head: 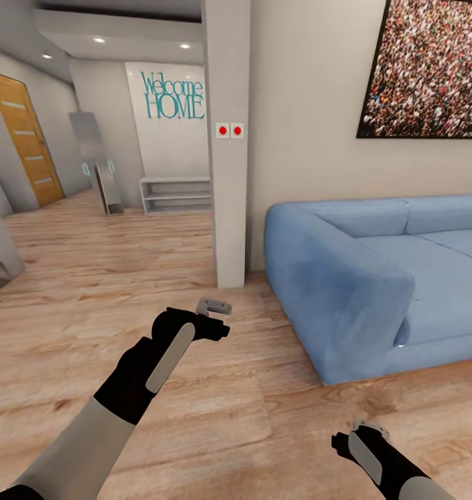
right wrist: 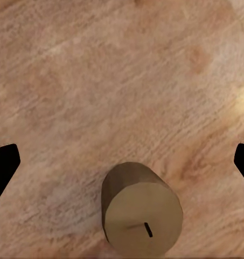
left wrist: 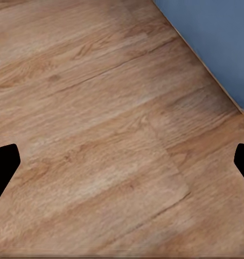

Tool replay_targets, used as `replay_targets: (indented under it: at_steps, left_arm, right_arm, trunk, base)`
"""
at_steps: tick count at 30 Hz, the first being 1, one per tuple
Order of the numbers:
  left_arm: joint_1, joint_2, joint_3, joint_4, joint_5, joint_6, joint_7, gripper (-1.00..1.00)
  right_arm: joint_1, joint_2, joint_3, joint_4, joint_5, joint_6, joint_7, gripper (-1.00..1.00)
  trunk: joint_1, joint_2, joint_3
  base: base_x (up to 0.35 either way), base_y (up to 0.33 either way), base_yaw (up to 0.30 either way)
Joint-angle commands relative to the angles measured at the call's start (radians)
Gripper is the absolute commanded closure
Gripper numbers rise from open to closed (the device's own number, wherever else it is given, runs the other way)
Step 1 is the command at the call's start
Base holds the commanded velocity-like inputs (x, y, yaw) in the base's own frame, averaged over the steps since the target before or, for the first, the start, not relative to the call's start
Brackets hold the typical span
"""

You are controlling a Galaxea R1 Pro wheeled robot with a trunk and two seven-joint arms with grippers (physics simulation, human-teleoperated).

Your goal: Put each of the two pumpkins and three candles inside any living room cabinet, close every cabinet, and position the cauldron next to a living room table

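Observation:
A short tan candle [right wrist: 141, 216] with a dark wick stands upright on the light wood plank floor [right wrist: 100, 81], seen from above in the right wrist view. My right gripper [right wrist: 122, 162] hangs over it, open, its two dark fingertips wide apart and clear of the candle. In the head view the right gripper [head: 370, 429] is low near the front edge, in front of the sofa. My left gripper [head: 215, 309] is held out over bare floor, also open [left wrist: 122, 162] with nothing between its fingers.
A blue sofa [head: 375, 278] fills the right side, its corner [left wrist: 218, 38] close to the left gripper. A white pillar [head: 229, 173] stands ahead. Beyond it a hallway runs left with a low white shelf [head: 175, 194], a leaning mirror [head: 100, 167] and a wooden door [head: 28, 142].

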Motion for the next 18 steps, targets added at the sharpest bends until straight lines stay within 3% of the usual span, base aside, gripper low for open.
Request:
replay_targets:
  at_steps: [1,18]
  left_arm:
    - [-0.001,0.0,-0.001,-0.001,0.01,0.002,0.011,-1.0]
    - [-0.001,0.001,-0.002,-0.001,0.01,0.002,0.011,-1.0]
  right_arm:
    - [0.0,-0.001,0.008,-0.002,-0.009,0.004,-0.007,-1.0]
    - [0.0,-0.004,0.009,-0.002,-0.008,0.004,-0.006,-1.0]
  trunk:
    - [0.0,-0.001,-0.005]
    - [0.008,-0.005,-0.071]
  base:
    - [0.0,0.0,0.0]
    - [0.0,0.0,0.0]
